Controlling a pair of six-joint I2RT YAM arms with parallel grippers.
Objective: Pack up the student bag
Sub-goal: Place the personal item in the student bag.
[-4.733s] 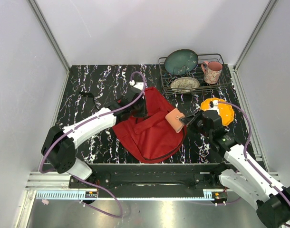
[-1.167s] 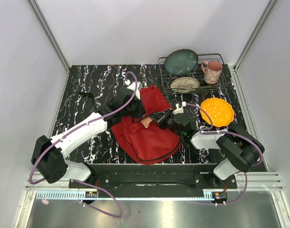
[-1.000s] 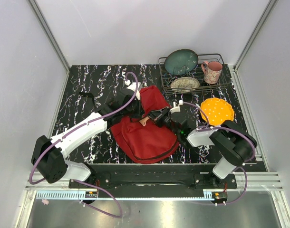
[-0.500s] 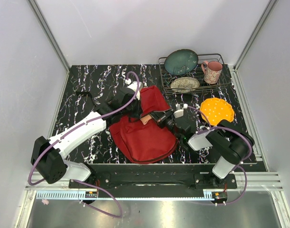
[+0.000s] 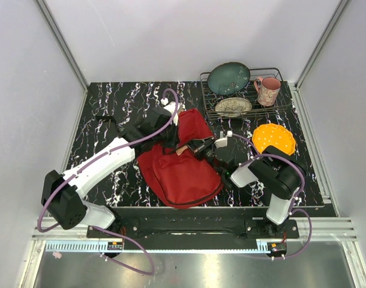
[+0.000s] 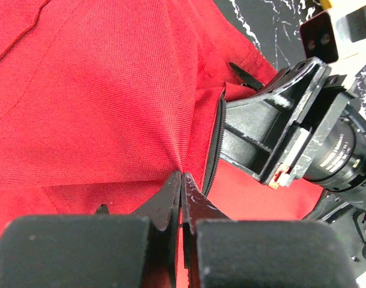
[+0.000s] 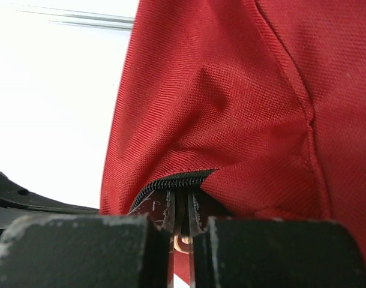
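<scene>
The student bag (image 5: pixel 183 174) is a red backpack lying mid-table. My left gripper (image 5: pixel 173 135) is shut on a fold of its red fabric by the zip edge (image 6: pixel 181 180) and holds the opening up. My right gripper (image 5: pixel 194 147) reaches in from the right, and its fingertips (image 7: pixel 182 201) sit just under the black zip of the bag (image 7: pixel 261 90). It is shut on a flat tan pouch (image 5: pixel 182 148), of which only a sliver shows. Its black body shows in the left wrist view (image 6: pixel 279 126) against the bag (image 6: pixel 99 90).
A wire dish rack (image 5: pixel 281 75) at the back right holds a teal plate (image 5: pixel 228 78), a patterned plate (image 5: pixel 233 106) and a pink mug (image 5: pixel 268 90). An orange plate (image 5: pixel 273 139) lies right of the bag. A small black item (image 5: pixel 108 120) lies at the left.
My right gripper has moved left from the bag's right edge into its opening, carrying the tan pouch. My left gripper has pulled the bag's top edge slightly left.
</scene>
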